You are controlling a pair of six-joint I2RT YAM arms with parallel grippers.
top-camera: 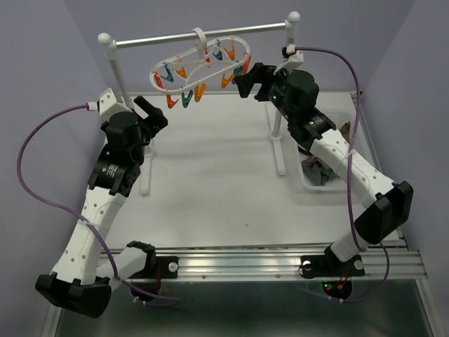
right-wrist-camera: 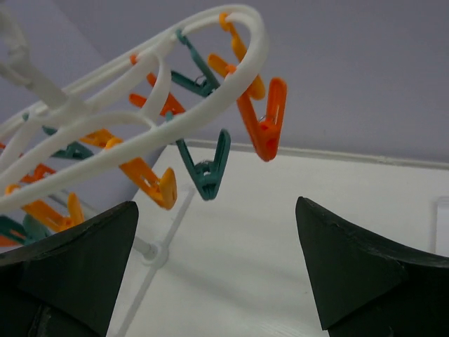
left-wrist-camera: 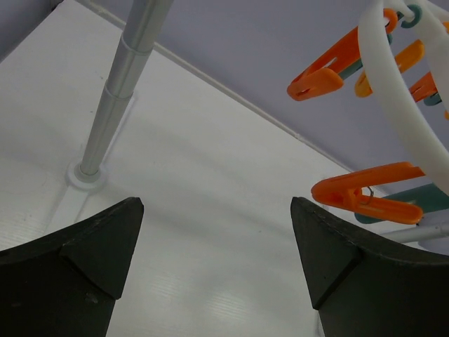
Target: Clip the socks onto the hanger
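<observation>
The white oval hanger [top-camera: 203,63] hangs by its hook from the rack's metal crossbar, with orange and teal clips under its ring. It also shows in the left wrist view [left-wrist-camera: 400,105] and in the right wrist view [right-wrist-camera: 140,133]. My left gripper [top-camera: 156,114] is open and empty, raised to the left of the hanger. My right gripper [top-camera: 250,78] is open and empty, just right of the hanger's right end. Brown socks [top-camera: 321,172] lie in a bin on the right, mostly hidden by my right arm.
The white two-post rack [top-camera: 114,70] stands at the back with its metal crossbar [top-camera: 238,31]. Its left post shows in the left wrist view [left-wrist-camera: 119,91]. A white bin [top-camera: 351,112] sits at the right table edge. Lavender walls enclose the table.
</observation>
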